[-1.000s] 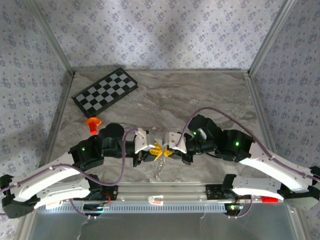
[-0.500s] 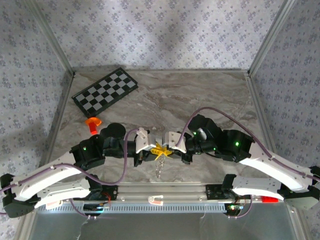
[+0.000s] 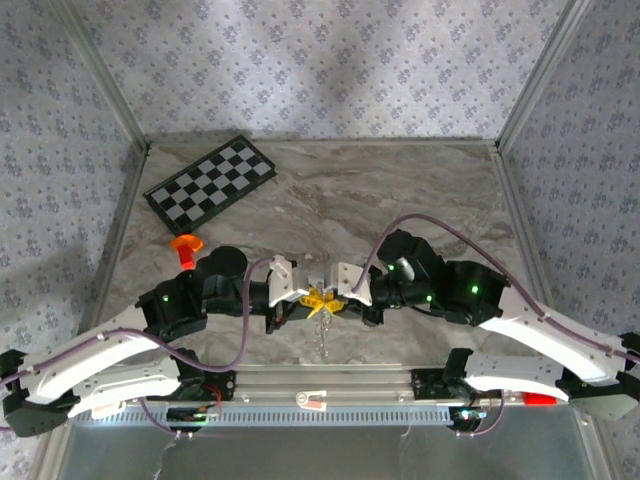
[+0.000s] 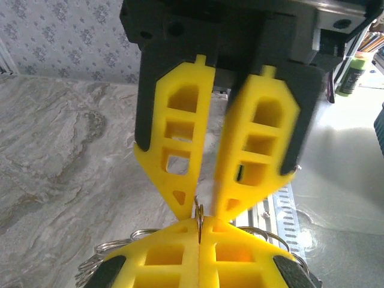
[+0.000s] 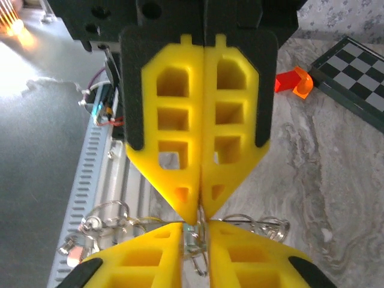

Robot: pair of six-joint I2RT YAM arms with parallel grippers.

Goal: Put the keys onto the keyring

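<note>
Keyring [image 3: 321, 325] between left tool [image 3: 311, 298], right tool [image 3: 333, 298]

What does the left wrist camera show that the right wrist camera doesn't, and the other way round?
Left wrist: a thin metal loop standing edge-on where the yellow fingers meet. Right wrist: an orange piece and a checkerboard corner on the marble. Both: two pairs of yellow fingers meeting tip to tip, silvery loops of the keyring beneath them, the marble table, and patterned wallpaper behind.
</note>
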